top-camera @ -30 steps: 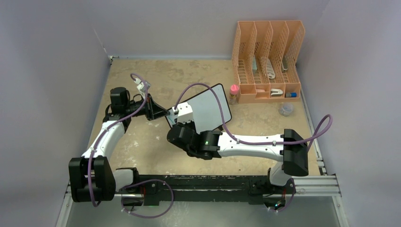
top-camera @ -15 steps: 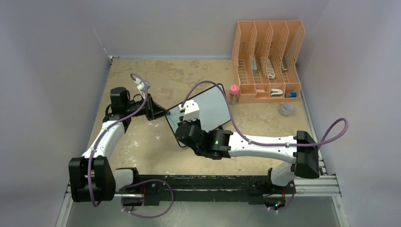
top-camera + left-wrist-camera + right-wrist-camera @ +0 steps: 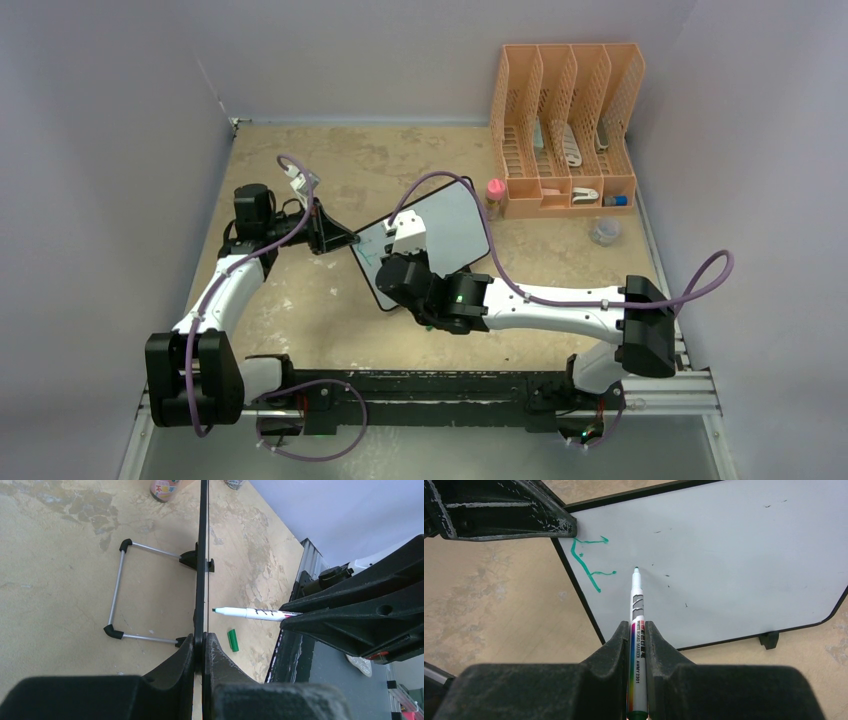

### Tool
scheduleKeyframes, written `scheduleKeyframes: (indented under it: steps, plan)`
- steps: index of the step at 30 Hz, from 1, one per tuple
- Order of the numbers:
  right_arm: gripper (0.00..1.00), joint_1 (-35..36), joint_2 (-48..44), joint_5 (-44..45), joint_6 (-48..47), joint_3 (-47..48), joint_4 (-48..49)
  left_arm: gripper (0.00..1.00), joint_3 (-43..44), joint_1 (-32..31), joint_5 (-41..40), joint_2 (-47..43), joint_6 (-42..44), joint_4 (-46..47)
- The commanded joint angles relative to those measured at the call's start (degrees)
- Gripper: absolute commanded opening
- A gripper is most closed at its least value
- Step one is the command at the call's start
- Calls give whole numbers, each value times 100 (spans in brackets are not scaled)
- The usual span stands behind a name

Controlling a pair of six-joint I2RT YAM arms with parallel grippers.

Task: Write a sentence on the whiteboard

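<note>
Whiteboard (image 3: 450, 225) is standing tilted on the table (image 3: 300, 300) at mid-scene, left of the file rack, propped on its wire stand (image 3: 120, 595).

Left gripper (image 3: 345, 240) is pinching the board's left edge, fingers narrow and clamped onto the black frame (the left wrist view shows the board edge-on between the two pads).

Right gripper (image 3: 638, 630) is gripping a whiteboard marker (image 3: 637, 610), fingers closed tight around the barrel, tip pointing at the board face. The tip is sitting just beside the surface; I cannot tell whether it is touching.

Sentence (image 3: 586, 565): only a few green strokes are showing, a slanted stem with two short arms, near the board's upper left corner, just left of the marker tip.

Green cap (image 3: 233, 640) is lying on the table near the board's front side.

Containers: an orange file rack (image 3: 565, 130) is standing at the far right, four slots; pale objects are resting in the right three slots, too small to name, and something blue (image 3: 618, 200) is lying at the foot of the rightmost slot. A small bottle with a pink cap (image 3: 493, 197) is standing just left of the rack. A small clear round tub (image 3: 603, 232) is sitting on the table near the rack's front; contents unreadable.
</note>
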Motion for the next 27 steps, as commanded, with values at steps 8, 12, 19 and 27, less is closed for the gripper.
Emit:
scheduleKeyframes:
  steps: [8, 12, 19, 27]
  plan:
    - [0, -30, -172, 29, -79, 21, 308, 0, 154, -80, 43, 40, 150, -126]
    - [0, -43, -140, 70, -101, 26, 320, 0, 160, -80, 42, 62, 150, -127]
    - [0, -108, -126, 180, -3, 18, 267, 0, 159, -80, 52, 66, 150, -127]
    - [0, -144, -100, 18, -43, 25, 392, 0, 168, -73, 78, 62, 145, -126]
